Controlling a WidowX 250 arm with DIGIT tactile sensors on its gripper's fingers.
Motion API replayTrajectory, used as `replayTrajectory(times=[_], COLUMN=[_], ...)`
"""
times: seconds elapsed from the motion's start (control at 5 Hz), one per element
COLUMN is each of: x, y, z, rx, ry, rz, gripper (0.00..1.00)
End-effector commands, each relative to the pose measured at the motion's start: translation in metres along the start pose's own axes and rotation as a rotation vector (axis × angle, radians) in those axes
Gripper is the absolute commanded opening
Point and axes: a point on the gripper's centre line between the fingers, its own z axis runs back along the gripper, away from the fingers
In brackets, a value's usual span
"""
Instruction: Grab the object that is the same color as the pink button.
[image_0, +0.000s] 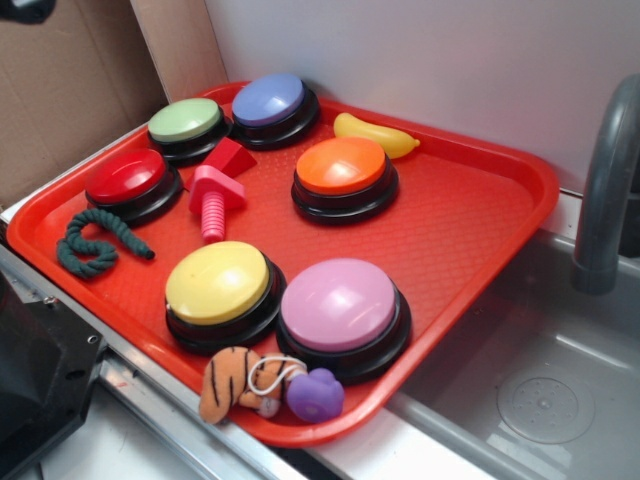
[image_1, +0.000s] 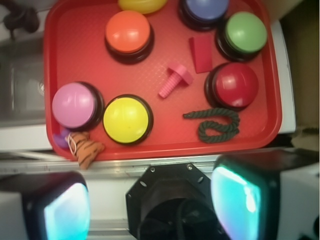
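The object, a small pink toy bolt (image_0: 213, 197) (image_1: 175, 80), lies on its side on the red tray (image_0: 470, 220) (image_1: 65, 50) between the red and orange buttons. The pink button (image_0: 340, 303) (image_1: 75, 105) stands at the tray's near edge beside a yellow button (image_0: 218, 283) (image_1: 127, 119). In the wrist view my gripper (image_1: 152, 200) is open, its two fingers wide apart with nothing between them. It hangs high above the robot base, off the tray's edge and well away from the bolt.
A red wedge (image_0: 230, 157) (image_1: 201, 53) touches the bolt's head. Orange (image_0: 343, 168), blue-purple (image_0: 268, 100), green (image_0: 185, 122) and red (image_0: 127, 178) buttons, a banana (image_0: 375, 135), green rope (image_0: 95, 243), tiger plush (image_0: 232, 382) and purple heart (image_0: 315, 395) share the tray. A sink (image_0: 540, 400) and faucet (image_0: 605, 190) lie right.
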Motion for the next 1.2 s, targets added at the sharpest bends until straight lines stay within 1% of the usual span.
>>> replayTrajectory(times=[0.0,0.2,0.4,0.6,0.8,1.0], x=[0.022,0.04,0.064,0.079,0.093,0.098], y=[0.011,0.02,0.033,0.039,0.042,0.044], z=[-0.033,-0.062,-0.095,-0.123,-0.146,-0.168], rx=[-0.047,-0.084,-0.084,-0.075,-0.052,-0.04], ry=[-0.051,-0.104,-0.136,-0.162,-0.196,-0.175], rz=[0.3,0.473,0.605,0.683,0.741,0.758], gripper=[1.0,1.0,1.0,1.0,1.0,1.0])
